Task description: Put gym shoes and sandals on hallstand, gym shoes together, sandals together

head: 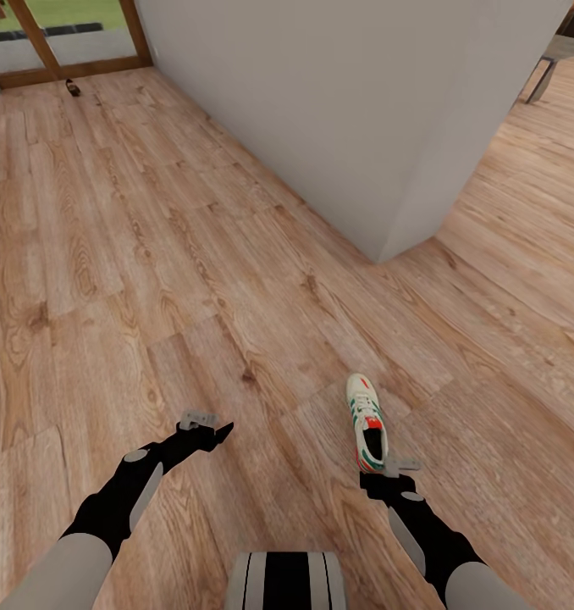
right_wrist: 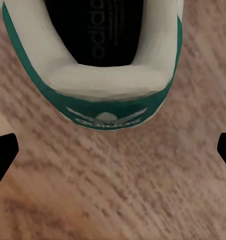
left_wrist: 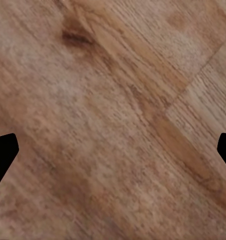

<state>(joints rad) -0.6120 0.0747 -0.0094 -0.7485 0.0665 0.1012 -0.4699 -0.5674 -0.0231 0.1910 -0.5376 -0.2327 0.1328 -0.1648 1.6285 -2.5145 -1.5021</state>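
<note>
A single gym shoe [head: 367, 423] lies on the wood floor [head: 151, 254] in the lower right of the head view, its toe pointing toward the top of the frame and its heel toward the bottom. It is white with green side stripes and a red tongue label. The right gripper [head: 390, 468] hovers right at the shoe's heel, at the end of the black forearm that rises from the lower right corner. In the right wrist view the green heel tab [right_wrist: 105, 117] and the dark opening of the shoe lie ahead of the gripper, and the two black fingertips [right_wrist: 3, 155] sit at opposite edges of the picture, so the jaws are spread wide with only bare floor between them.

The left gripper [head: 211, 428] hangs above the floor in the lower left of the head view, well apart from the shoe. The left wrist view shows floor planks [left_wrist: 113, 120] with the dark fingertips [left_wrist: 2, 152] far apart at the frame's sides, so this gripper is also wide and holds nothing.

A grey wall corner [head: 380, 254] juts into the middle of the head view from the top. In the upper left, near a wood-framed glass door [head: 75, 38], a small dark object [head: 73, 86] lies on the floor; it is too small to identify. Grey furniture legs [head: 545, 72] show at the upper right edge.
</note>
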